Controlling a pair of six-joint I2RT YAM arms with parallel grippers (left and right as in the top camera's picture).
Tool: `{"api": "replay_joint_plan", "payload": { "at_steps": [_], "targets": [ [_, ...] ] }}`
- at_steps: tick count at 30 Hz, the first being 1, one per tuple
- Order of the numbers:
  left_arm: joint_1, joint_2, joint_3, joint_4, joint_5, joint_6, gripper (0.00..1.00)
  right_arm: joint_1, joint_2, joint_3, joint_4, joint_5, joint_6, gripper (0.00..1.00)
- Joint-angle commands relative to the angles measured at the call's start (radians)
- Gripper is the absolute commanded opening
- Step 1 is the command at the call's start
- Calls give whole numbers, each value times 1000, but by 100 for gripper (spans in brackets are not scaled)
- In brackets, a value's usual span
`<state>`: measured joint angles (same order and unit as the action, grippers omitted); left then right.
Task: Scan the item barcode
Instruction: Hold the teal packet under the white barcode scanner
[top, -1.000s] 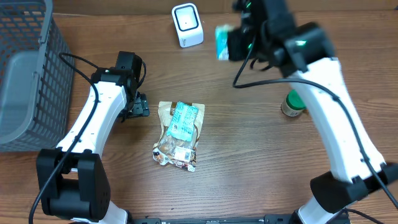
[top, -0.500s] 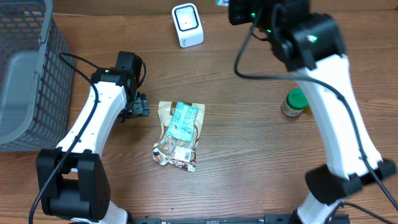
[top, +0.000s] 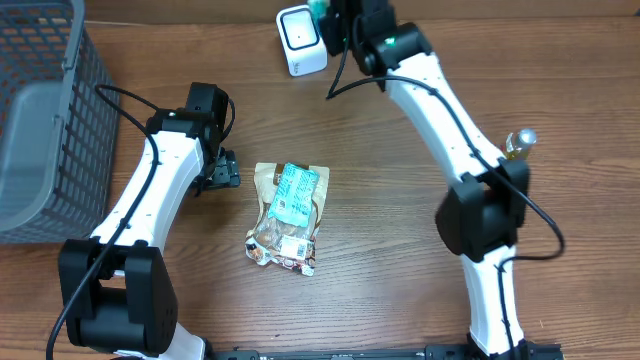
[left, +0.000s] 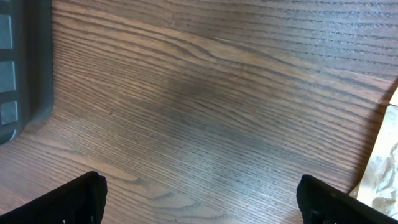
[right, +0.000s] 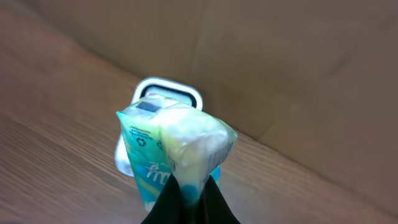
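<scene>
A teal and white soft pack (right: 174, 149) is pinched at its lower end by my right gripper (right: 189, 186), which is shut on it. The pack is held upright just in front of the white barcode scanner (right: 166, 88), hiding most of its face only in the right wrist view. In the overhead view the right gripper (top: 336, 26) sits at the table's far edge, next to the scanner (top: 300, 40), and only a teal sliver of the pack (top: 319, 9) shows. My left gripper (top: 222, 170) hangs open and holds nothing; its fingertips (left: 74, 202) are wide apart over bare wood.
A brown snack bag with a teal label (top: 288, 215) lies mid-table, and its edge shows in the left wrist view (left: 382, 168). A grey mesh basket (top: 40, 120) stands at the left. A small shiny-topped object (top: 519, 140) peeks out beside the right arm's elbow.
My right arm has swung left along the table's far edge, carrying the pack from right of the scanner to right beside it. The left arm has not moved.
</scene>
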<state>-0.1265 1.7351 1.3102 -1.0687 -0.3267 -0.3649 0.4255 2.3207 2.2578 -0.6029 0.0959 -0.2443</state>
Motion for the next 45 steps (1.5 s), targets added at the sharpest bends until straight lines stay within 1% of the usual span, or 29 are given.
{"api": "replay_joint_plan", "payload": {
  "at_steps": [1, 7, 16, 23, 35, 37, 41, 45],
  "targets": [
    [2, -19, 18, 1, -13, -13, 99, 7, 66, -1, 79, 35, -291, 4],
    [2, -19, 18, 1, -13, -14, 99, 9, 122, -1, 179, 53, -307, 4],
    [2, -19, 18, 1, -13, -13, 99, 11, 132, -2, 296, 53, -307, 4],
    [2, -19, 18, 1, -13, -13, 100, 12, 132, -2, 344, 53, -307, 4],
    [2, -19, 18, 1, -13, -13, 100, 20, 161, -3, 348, 45, -318, 4],
    [2, -19, 18, 1, -13, -13, 99, 21, 174, -3, 346, 47, -348, 4],
    [2, -19, 18, 1, -13, -13, 99, 38, 210, -7, 329, 67, -475, 4],
    [2, -19, 18, 1, -13, -13, 100, 59, 237, -10, 346, 98, -550, 4]
  ]
}}
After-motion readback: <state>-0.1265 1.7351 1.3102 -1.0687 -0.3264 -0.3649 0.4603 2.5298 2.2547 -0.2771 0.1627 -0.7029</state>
